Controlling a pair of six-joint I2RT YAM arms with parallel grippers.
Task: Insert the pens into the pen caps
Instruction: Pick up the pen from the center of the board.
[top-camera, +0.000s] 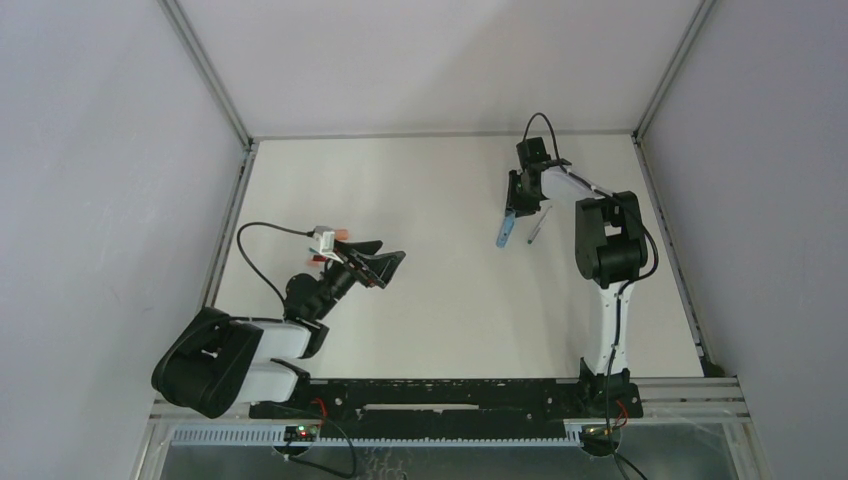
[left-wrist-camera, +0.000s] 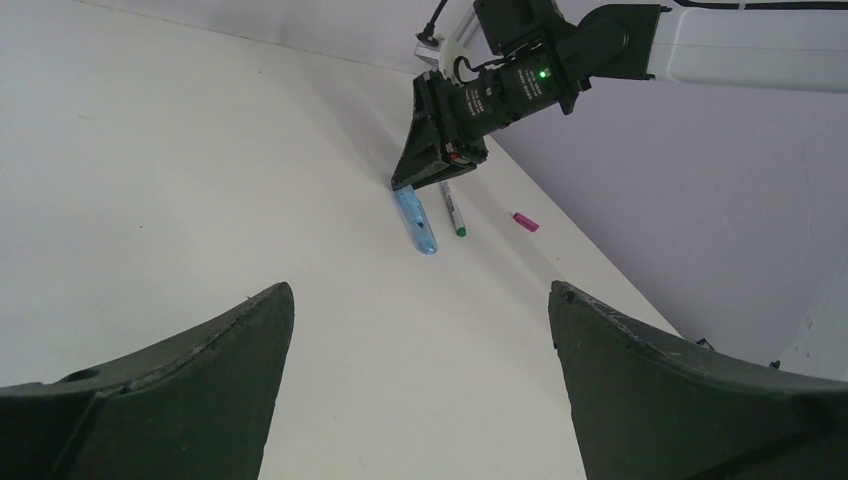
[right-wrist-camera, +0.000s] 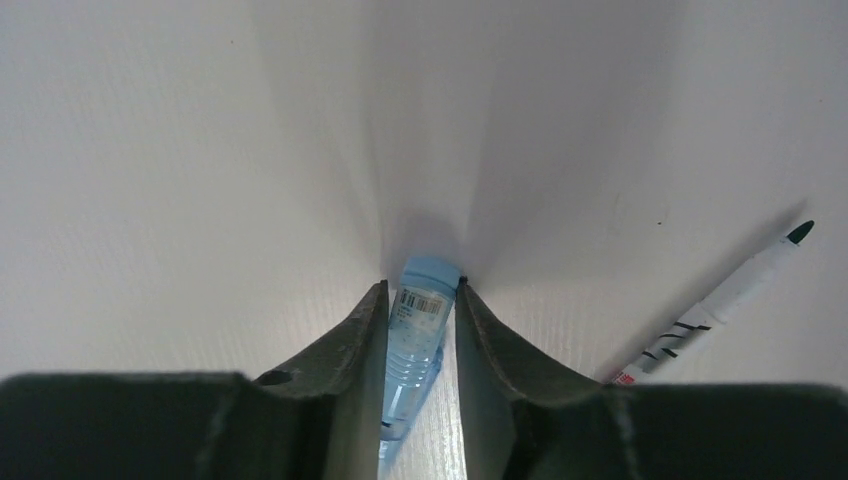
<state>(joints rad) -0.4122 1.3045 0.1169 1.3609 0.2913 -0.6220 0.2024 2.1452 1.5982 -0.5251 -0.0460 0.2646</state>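
Note:
A light blue pen-shaped object (right-wrist-camera: 418, 330) lies on the white table, also seen from above (top-camera: 505, 230) and in the left wrist view (left-wrist-camera: 417, 222). My right gripper (right-wrist-camera: 420, 287) points down over its far end, and both fingers press the sides of its wide barcode end. Just to the right lies a white pen (right-wrist-camera: 715, 300) with a dark teal tip, seen as well from above (top-camera: 537, 226) and from the left wrist (left-wrist-camera: 453, 209). My left gripper (top-camera: 385, 268) hovers at the left of the table, open wide (left-wrist-camera: 420, 290) with nothing between its fingers.
A small magenta pen cap (left-wrist-camera: 525, 222) lies on the table right of the pen, near the side wall. Small orange-red bits (top-camera: 342, 232) show beside the left wrist, partly hidden by it. Grey walls with metal rails close in the table on three sides.

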